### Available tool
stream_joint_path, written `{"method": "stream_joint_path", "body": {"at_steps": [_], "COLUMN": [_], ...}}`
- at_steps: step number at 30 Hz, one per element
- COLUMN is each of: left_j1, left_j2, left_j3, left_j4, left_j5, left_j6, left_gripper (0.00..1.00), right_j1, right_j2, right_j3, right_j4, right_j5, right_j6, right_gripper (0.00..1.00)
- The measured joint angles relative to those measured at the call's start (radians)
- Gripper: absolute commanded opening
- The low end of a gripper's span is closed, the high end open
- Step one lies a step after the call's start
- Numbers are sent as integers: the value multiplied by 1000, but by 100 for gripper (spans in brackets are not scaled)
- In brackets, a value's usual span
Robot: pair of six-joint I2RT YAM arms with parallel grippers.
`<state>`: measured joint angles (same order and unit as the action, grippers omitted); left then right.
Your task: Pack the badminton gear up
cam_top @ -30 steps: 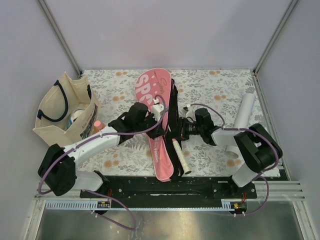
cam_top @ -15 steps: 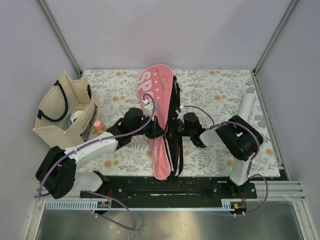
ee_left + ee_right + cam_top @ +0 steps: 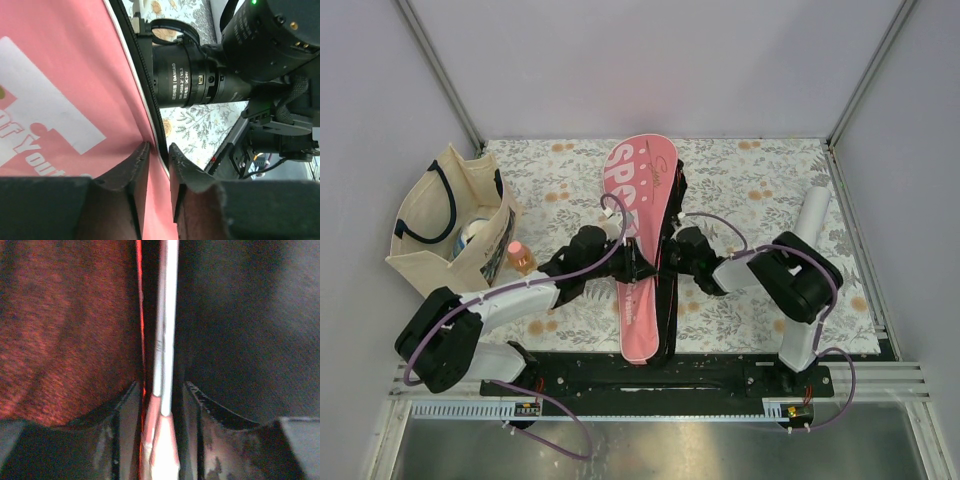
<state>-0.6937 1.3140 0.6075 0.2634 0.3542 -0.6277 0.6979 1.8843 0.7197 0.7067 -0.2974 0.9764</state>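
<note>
The pink "SPORT" cover (image 3: 638,190) lies lengthwise down the middle of the mat, with its black strap (image 3: 672,195) along its right edge. My left gripper (image 3: 636,266) is slightly open around the cover's zipped edge, as the left wrist view (image 3: 157,150) shows against the pink fabric (image 3: 60,75). My right gripper (image 3: 668,258) reaches into the cover from the right. In the right wrist view (image 3: 160,390) it is open around the two racket shafts (image 3: 165,315), with the cover's reddish inside (image 3: 60,315) beside them. The rackets are hidden in the top view. The long white tube (image 3: 809,225) lies at the right.
A beige tote bag (image 3: 448,215) with navy handles stands at the left, with the small orange bottle (image 3: 520,256) beside it. The right arm's wrist (image 3: 200,80) sits close to my left fingers. Booth walls ring the floral mat (image 3: 750,180).
The cover has swung from a slant to nearly straight and shifted right over the white racket handle, which is now hidden. Both grippers have opened a little at its middle.
</note>
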Motion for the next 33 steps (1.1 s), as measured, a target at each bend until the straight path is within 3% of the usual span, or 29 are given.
{"method": "stream_joint_path", "body": {"at_steps": [6, 11, 18, 25, 33], "left_j1": [-23, -35, -21, -21, -21], "left_j2": [1, 0, 0, 0, 7], "left_j3": [35, 84, 106, 112, 113], "left_j4": [-23, -49, -181, -241, -289], "left_j5": [30, 34, -77, -152, -223], "left_j6": [-7, 13, 71, 82, 81], "left_gripper": [61, 65, 65, 66, 67], "right_j1": [-3, -16, -39, -107, -142], "right_j2": [-150, -278, -441, -493, -403], "right_j3": [2, -6, -8, -7, 30], "right_j4": [-306, -544, -755, -816, -678], "right_j5": [76, 143, 201, 225, 160], "right_j6": [-30, -68, -130, -198, -234], "right_gripper": [68, 74, 73, 87, 79]}}
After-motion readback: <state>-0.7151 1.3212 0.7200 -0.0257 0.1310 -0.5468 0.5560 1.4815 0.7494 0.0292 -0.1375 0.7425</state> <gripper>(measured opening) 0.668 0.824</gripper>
